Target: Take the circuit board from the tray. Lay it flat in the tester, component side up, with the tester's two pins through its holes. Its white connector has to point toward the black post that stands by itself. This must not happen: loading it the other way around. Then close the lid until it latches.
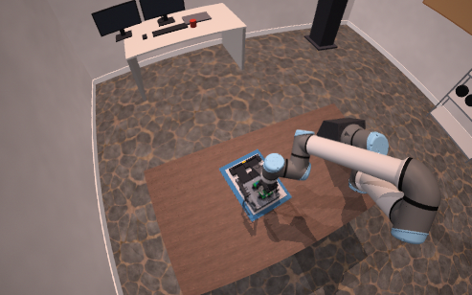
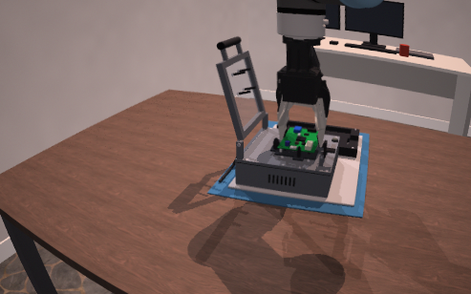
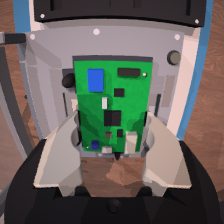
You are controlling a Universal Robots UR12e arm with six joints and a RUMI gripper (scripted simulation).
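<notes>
Wrist view: hand [image 1: 265, 189] [image 2: 300, 143] [image 3: 112, 111] looks clamped on board [image 1: 264, 193] [image 2: 303, 138] [image 3: 95, 112], components up, over tester [image 1: 258, 206] [image 2: 285, 179] [image 3: 52, 50]. Lid [image 1: 243, 188] [image 2: 230, 101] [image 3: 14, 117] open. Check connector [image 2: 310, 145] [image 3: 131, 142] faces lone post, match holes to pins, lower level, then release.

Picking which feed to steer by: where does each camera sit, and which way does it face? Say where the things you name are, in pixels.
Top: high above the room, looking down on the table [image 1: 190, 192]; shows nearly the whole arm [image 1: 357, 158].
Exterior: beside the table, facing the tester [image 2: 280, 178] across it, desk [image 2: 452, 64] behind; shows the wrist and gripper [image 2: 303, 143].
Wrist: on the arm's end, looking down at the board [image 3: 95, 117]; shows the gripper's two fingers.
Exterior and wrist share board, tester and gripper.
</notes>
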